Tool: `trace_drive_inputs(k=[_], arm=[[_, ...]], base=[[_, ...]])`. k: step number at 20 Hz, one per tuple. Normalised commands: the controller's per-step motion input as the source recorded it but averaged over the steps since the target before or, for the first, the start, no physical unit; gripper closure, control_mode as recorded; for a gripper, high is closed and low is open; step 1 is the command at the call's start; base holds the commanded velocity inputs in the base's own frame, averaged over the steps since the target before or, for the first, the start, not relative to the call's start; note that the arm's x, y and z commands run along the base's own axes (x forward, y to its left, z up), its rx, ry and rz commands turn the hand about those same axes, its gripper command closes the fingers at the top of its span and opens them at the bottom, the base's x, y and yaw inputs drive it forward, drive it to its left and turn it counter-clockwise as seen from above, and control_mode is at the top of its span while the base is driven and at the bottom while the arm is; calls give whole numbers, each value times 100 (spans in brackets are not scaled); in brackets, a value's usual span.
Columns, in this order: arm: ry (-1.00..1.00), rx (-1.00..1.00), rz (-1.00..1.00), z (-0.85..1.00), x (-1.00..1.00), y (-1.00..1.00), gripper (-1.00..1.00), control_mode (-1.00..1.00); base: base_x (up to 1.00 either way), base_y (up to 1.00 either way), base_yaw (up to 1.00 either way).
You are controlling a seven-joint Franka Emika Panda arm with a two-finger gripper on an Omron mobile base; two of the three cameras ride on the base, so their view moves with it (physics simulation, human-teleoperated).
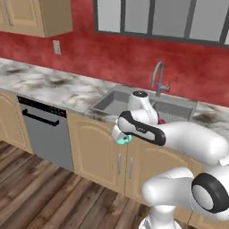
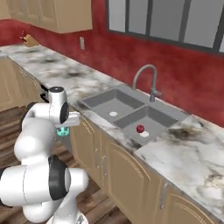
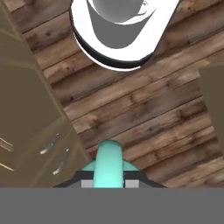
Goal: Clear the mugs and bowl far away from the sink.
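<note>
Gripper is pinching the mint mug, jaws nearly together on what looks like its handle; in the hand view the mint loop stands up at 6 o'clock between the finger tips, with wood floor and cabinet doors beyond. So the mug is off the counter, held out in front of the cabinet face, at about 7 o'clock from the sink in the left base view. In the right base view the same mug sits tucked under the wrist at about 8 o'clock from the sink, over the floor rather than over any surface. My read: one mug is mid-transfer, picked but not yet placed. Remaining for it: carry along to the far counter at 10 o'clock, well away from the basins, and set it down. I can't place the teal mug or the bowl from these frames, so their status is unknown. A small red round thing sits in the near basin, not part of the job. Overall I'd say more than halfway.
</note>
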Motion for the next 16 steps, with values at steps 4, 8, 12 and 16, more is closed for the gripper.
trace_drive_inputs(k=[4, 8, 12, 16], arm=[[0, 0, 0, 0, 0, 0, 100, 100], [0, 0, 0, 0, 0, 0, 100, 100], [0, 0, 0, 0, 0, 0, 100, 100], [0, 0, 0, 0, 0, 0, 100, 100]], base=[[24, 0, 70], [23, 0, 70], [32, -4, 69], [52, -29, 65]])
